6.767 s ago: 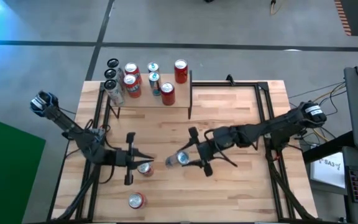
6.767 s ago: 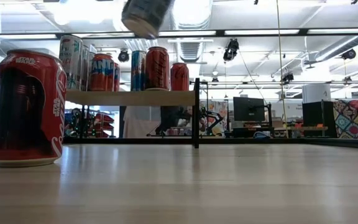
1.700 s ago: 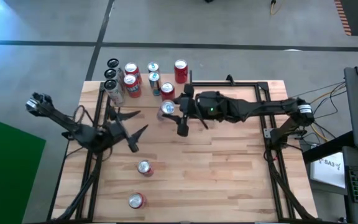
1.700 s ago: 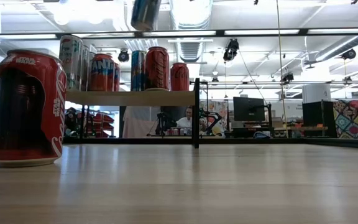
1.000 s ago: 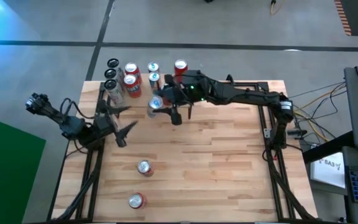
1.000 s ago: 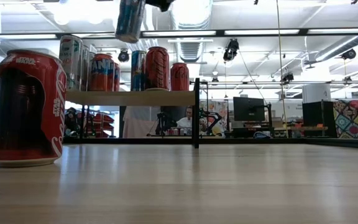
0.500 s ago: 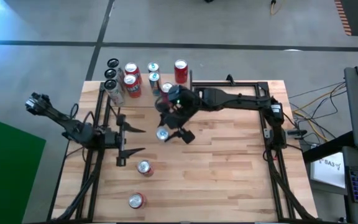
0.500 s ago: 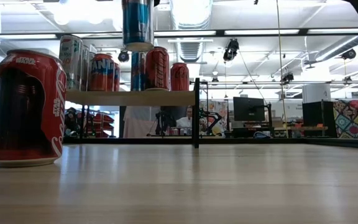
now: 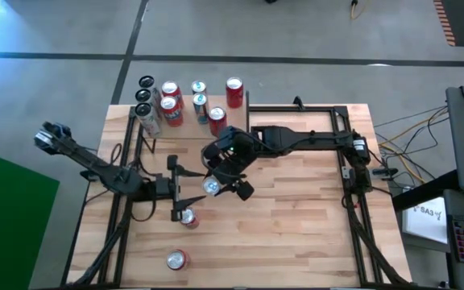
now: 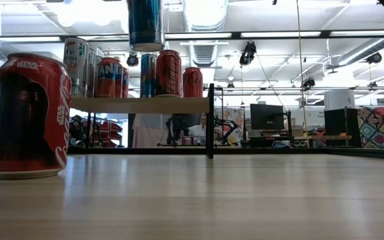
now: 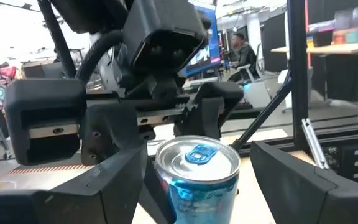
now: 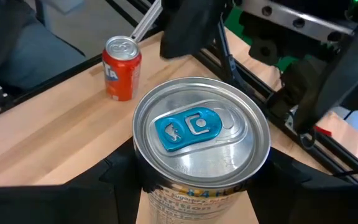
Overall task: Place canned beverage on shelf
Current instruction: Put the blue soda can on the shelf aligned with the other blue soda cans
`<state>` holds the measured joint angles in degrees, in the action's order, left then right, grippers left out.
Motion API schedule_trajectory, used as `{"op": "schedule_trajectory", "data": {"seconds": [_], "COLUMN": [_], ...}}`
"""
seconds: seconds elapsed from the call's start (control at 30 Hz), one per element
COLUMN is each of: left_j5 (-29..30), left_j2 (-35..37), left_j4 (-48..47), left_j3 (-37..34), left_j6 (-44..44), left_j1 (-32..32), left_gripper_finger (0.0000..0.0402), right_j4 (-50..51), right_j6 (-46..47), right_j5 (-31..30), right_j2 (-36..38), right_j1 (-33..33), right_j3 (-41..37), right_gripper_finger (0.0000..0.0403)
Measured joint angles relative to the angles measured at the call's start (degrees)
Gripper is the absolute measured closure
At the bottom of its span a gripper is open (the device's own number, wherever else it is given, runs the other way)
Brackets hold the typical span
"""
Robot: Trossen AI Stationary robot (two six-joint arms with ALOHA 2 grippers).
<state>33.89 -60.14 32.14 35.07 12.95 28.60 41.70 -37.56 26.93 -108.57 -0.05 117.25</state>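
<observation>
A blue canned beverage (image 10: 145, 23) hangs upright over the middle of the table, with my right gripper (image 9: 218, 177) shut on it. Its silver top with a blue tab (image 12: 201, 134) shows in the right wrist view. My left gripper (image 9: 185, 190) is open and level just to the can's left. In the left wrist view the can (image 11: 197, 171) stands between its fingers with gaps on both sides. The shelf (image 9: 184, 133) stands at the far left with several cans on it and also shows in the low view (image 10: 142, 105). My right gripper pinches the can's side wall just below the rim (image 12: 148, 177) between its two fingers, one on each side. The fingers slant down from the table's far right. The can is upright and lifted clear of the table.
A red can (image 9: 188, 217) stands on the table just near of my left gripper and shows in the right wrist view (image 12: 122, 74). Another red can (image 9: 176, 258) stands by the near edge, large in the low view (image 10: 29, 117). Black frame rails run along the table's sides.
My right gripper has carried the can from beside the shelf toward the table's near edge, and the can has turned from tilted to upright. My left gripper has gone toward the right and near, up to the can, and stays open.
</observation>
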Motion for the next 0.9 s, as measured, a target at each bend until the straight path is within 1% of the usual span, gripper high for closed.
{"op": "schedule_trajectory", "data": {"seconds": [0.13,0.4,0.57,0.63,0.8,0.9], "left_j5": [3.2,3.9,4.1,4.6,4.9,4.7], "left_j2": [-2.0,-6.2,-8.4,-8.9,-9.0,-8.9], "left_j4": [0.7,4.4,8.3,9.0,9.0,8.9], "left_j3": [0.0,0.1,0.1,0.1,0.1,0.1], "left_j6": [0.0,0.8,3.9,4.8,4.9,3.9], "left_j1": [0.0,-0.2,-0.2,-0.2,-0.2,-0.2], "left_gripper_finger": [0.0131,0.0132,0.0134,0.0145,0.0192,0.0193], "right_j4": [0.1,0.9,0.9,0.8,0.8,0.8], "right_j6": [0.0,0.1,0.1,0.1,0.0,0.9], "right_j5": [-0.2,-0.3,0.0,0.0,0.0,0.2], "right_j2": [0.0,0.0,0.0,0.0,0.0,0.0], "right_j1": [0.4,0.5,0.6,0.6,0.6,0.7], "right_j3": [0.0,0.0,-0.1,-0.1,-0.1,-0.1], "right_gripper_finger": [0.0191,0.019,0.019,0.019,0.019,0.019]}}
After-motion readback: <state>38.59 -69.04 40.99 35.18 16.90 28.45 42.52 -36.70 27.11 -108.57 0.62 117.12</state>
